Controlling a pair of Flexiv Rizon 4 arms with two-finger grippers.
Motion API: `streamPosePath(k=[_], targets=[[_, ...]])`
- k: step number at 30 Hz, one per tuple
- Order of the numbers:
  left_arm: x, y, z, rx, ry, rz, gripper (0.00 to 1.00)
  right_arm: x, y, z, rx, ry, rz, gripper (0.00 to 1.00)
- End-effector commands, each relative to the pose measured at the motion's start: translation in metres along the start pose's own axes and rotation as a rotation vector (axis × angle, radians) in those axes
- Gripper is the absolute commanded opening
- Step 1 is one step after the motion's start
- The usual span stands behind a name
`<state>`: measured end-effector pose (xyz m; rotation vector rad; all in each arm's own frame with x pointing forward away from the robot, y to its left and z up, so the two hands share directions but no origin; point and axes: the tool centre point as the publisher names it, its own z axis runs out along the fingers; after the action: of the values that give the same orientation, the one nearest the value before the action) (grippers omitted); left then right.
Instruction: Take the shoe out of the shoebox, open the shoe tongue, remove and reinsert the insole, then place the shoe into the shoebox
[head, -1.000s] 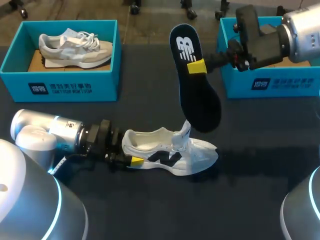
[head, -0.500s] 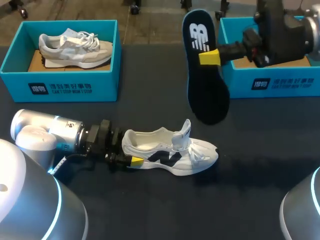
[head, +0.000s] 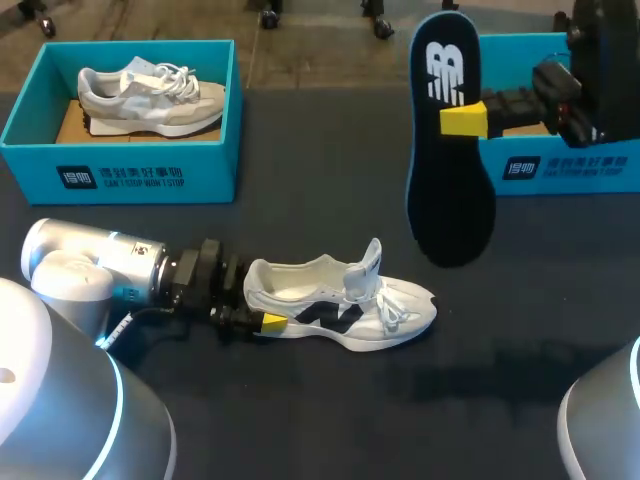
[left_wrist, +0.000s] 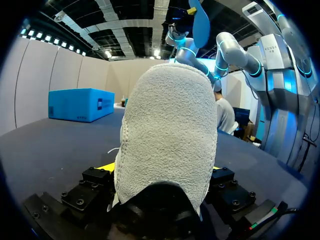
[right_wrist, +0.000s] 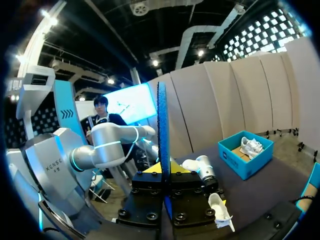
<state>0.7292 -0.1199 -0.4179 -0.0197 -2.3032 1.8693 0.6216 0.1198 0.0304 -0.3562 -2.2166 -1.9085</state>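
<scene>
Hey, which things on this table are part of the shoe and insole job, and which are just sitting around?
In the job: white shoe, gripped at the heel by the left end effector; insole, held up by the right end effector; right shoebox, probably its box.
Lying about: left shoebox; grey shoe inside it.

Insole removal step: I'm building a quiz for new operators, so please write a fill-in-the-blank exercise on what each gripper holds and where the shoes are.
1. The right gripper is shut on the dark ____, held above the table.
2. The left gripper clamps the white sneaker by its ____.
3. The blue shoebox at the far left holds a grey ____.
Missing words: insole; heel; sneaker.
</scene>
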Motion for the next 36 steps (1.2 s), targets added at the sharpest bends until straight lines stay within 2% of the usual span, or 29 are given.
streamPosePath(k=[1, 9, 36], targets=[[-0.0024, 0.0085, 0.0037, 0.002, -0.001, 0.0, 0.0, 0.0075, -0.0087, -0.0042, -0.024, -0.008, 0.01, 0.0], [-0.0024, 0.0085, 0.0037, 0.002, -0.001, 0.0, 0.0, 0.014, -0.0104, -0.0057, -0.044, -0.006, 0.027, 0.0], [-0.0051, 0.0062, 0.0005, -0.019, -0.001, 0.013, 0.0, 0.014, -0.0104, -0.0057, -0.044, -0.006, 0.027, 0.0]])
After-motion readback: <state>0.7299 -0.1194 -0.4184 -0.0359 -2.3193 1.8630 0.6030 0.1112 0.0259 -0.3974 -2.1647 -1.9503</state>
